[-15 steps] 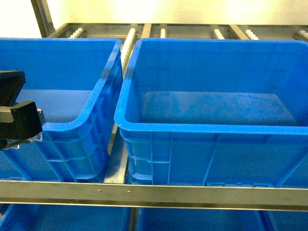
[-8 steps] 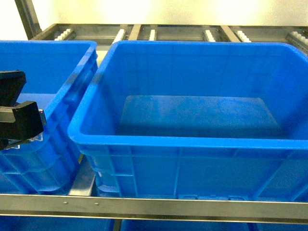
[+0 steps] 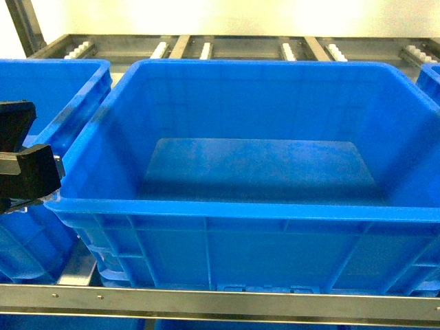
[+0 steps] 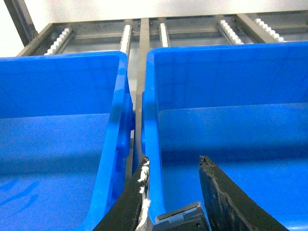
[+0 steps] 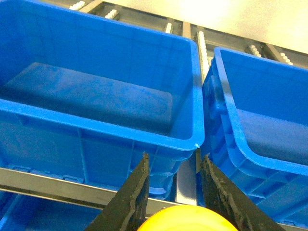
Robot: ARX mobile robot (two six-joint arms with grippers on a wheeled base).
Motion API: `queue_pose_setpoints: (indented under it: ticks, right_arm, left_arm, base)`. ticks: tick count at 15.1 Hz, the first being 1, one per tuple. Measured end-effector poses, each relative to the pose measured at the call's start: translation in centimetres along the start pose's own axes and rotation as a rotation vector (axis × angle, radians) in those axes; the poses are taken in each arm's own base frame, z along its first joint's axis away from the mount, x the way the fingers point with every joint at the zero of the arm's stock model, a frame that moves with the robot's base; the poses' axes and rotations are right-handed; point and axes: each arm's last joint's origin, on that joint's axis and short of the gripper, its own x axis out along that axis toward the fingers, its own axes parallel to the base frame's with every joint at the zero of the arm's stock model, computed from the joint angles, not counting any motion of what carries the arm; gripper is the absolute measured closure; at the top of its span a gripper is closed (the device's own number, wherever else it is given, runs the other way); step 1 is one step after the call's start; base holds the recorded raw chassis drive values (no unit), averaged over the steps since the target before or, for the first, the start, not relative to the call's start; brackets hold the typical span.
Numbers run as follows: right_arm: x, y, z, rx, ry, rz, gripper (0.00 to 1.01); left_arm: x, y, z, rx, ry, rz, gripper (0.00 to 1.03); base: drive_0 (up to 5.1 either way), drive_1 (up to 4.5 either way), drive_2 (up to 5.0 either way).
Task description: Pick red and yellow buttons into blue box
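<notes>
Head view looking down, close on blue box [image 3: 240,213]. Wrist views facing forward from near side. Same box [image 4: 226,110] [image 5: 96,96] shared.

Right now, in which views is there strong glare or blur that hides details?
Head view: the wall above the blue box is washed out bright. Left wrist view: the left gripper looks soft and near. Right wrist view: the yellow button between the right gripper fingers is blurred; the upper wall glares.
</notes>
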Motion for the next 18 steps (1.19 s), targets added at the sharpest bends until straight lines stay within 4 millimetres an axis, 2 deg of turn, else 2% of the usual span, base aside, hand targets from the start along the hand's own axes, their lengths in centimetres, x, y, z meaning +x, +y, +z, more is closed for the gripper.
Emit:
queue_pose_setpoints:
  ticks: [1, 2, 4, 7, 11, 15, 18]
  right_arm:
    - [0.1, 0.3, 0.2, -0.018, 0.015, 0.019, 0.72]
    - [0.5, 0.4, 1.3, -0.025, -0.01, 0.044, 0.72]
    - [2.3, -0.2, 4.8, -0.013, -0.075, 0.029, 0.72]
    - [5.4, 0.9, 6.9, -0.027, -0.072, 0.096, 0.72]
    - [11.0, 3.5, 7.1, -0.064, 0.018, 0.186, 0.72]
    - [14.0, 4.2, 7.3, -0.074, 0.041, 0.201, 0.72]
    - [16.2, 4.6, 6.2, -0.092, 0.112, 0.2, 0.72]
  left_arm:
    - [0.0, 0.0, 0.0, 0.0, 0.0, 0.0, 0.76]
    - [0.0, 0.0, 0.0, 0.0, -0.001, -0.002, 0.76]
    - [0.0, 0.0, 0.0, 0.0, 0.0, -0.002, 0.76]
    - [0.0, 0.0, 0.0, 0.0, 0.0, -0.002, 0.76]
    - [0.0, 0.0, 0.0, 0.0, 0.0, -0.002, 0.76]
    - [0.0, 0.0, 0.0, 0.0, 0.0, -0.004, 0.76]
    - [0.0, 0.0, 0.0, 0.0, 0.0, -0.003, 0.76]
  base:
    - [0.0, 0.0, 0.0]
    - [0.0, 0.0, 0.0]
    - [0.0, 0.0, 0.0]
    - [0.0, 0.0, 0.0]
    - [0.0, 0.0, 0.0]
    - [0.0, 0.0, 0.0]
    - [0.0, 0.0, 0.0]
